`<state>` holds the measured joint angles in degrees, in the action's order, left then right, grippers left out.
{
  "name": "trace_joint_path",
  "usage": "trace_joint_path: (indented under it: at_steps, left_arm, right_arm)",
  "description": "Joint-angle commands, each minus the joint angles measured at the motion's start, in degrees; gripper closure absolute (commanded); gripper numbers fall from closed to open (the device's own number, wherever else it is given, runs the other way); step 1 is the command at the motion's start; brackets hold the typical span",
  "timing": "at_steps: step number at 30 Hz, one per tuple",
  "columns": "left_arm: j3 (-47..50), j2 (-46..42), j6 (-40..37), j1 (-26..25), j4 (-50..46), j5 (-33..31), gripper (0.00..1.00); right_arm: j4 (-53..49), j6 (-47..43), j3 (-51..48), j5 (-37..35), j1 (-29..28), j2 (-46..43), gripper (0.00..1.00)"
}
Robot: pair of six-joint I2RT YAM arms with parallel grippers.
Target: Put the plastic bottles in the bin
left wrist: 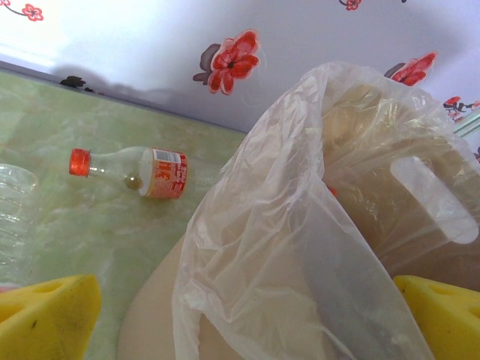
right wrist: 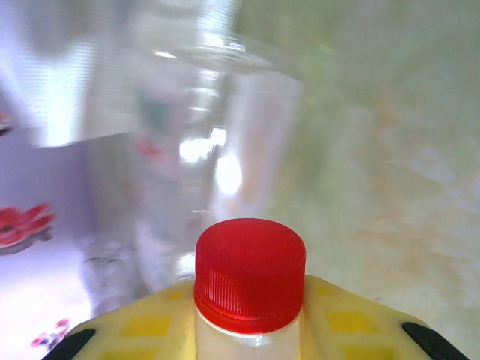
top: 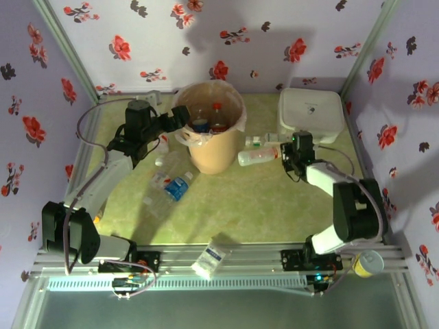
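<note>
Plastic bottles (top: pixel 175 186) lie loose on the green table (top: pixel 260 205) left of the bin (top: pixel 212 161), and what look like two more stand inside it, though they're small from above. Over on the right, the right gripper (top: pixel 287 156) is clamped tight on the neck of a red-capped bottle (right wrist: pixel 250 274) lying just beside the bin. Left gripper (top: pixel 180 118) hangs at the bin's rim, yellow pads (left wrist: pixel 45 319) spread wide, gripping nothing, the clear bag (left wrist: pixel 285 225) bulging between them.
</note>
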<state>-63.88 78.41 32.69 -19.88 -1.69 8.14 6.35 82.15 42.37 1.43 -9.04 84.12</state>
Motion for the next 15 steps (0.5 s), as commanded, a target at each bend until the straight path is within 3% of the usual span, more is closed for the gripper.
trace_joint_path:
  at_steps: [1, 10, 15]
  left_arm:
    - [0.60, -0.80, 0.16, -0.13, 1.10, 0.12, 0.01]
    - [0.24, -0.46, 0.14, -0.07, 1.08, 0.12, 0.01]
    - [0.16, -0.23, 0.17, -0.07, 1.26, 0.12, 0.01]
  right_arm:
    - [-6.55, -8.65, 4.89, -3.61, -0.11, -5.76, 0.75]
    - [-13.81, -32.89, 14.36, -4.76, -0.89, -16.84, 0.81]
    - [-11.39, -46.01, 18.86, -4.51, -2.15, -19.13, 0.85]
